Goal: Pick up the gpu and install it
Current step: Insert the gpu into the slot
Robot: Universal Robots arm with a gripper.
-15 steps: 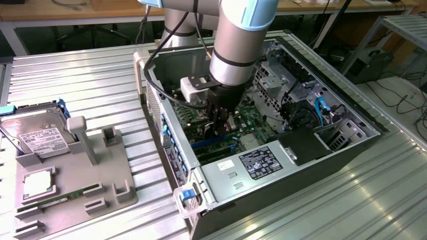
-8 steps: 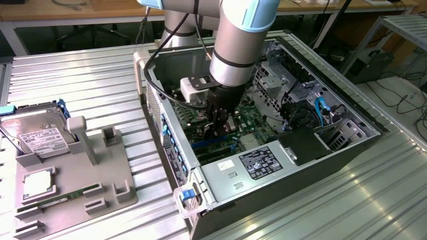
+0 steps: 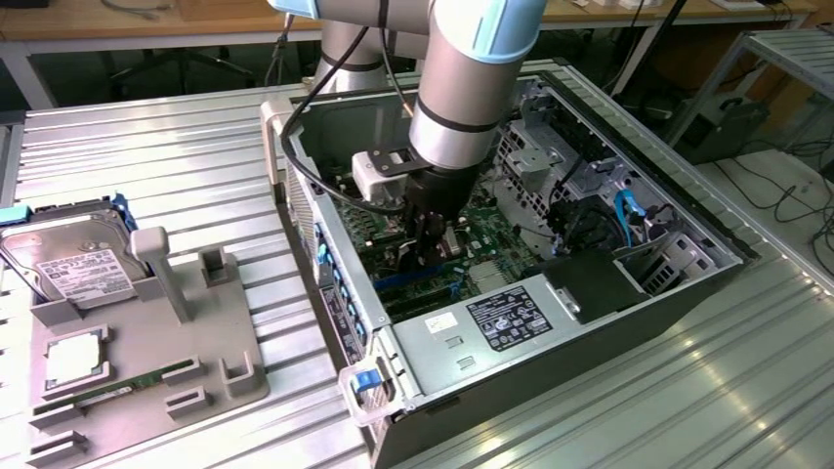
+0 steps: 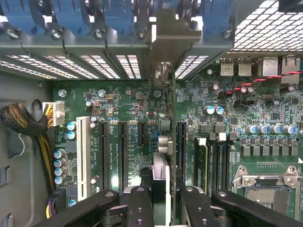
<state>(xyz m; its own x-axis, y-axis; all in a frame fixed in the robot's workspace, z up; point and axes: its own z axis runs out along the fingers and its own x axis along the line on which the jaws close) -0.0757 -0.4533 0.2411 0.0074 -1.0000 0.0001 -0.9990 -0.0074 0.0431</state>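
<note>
Exterior view high, angled down over the open computer case; wrist view close above its motherboard.

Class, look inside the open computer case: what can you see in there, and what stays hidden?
Inside the computer case: a green motherboard with black expansion slots, and the gripper holding the gpu edge-on. The arm covers part of the board.

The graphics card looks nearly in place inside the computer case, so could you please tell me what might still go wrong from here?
1. The graphics card stands edge-on among several similar slots; slightly off line, it could jam beside its slot.
2. Its metal bracket must sit between the blue clips; catching there could tilt the card.
3. The hand is close to the motherboard and could knock its parts.
</note>
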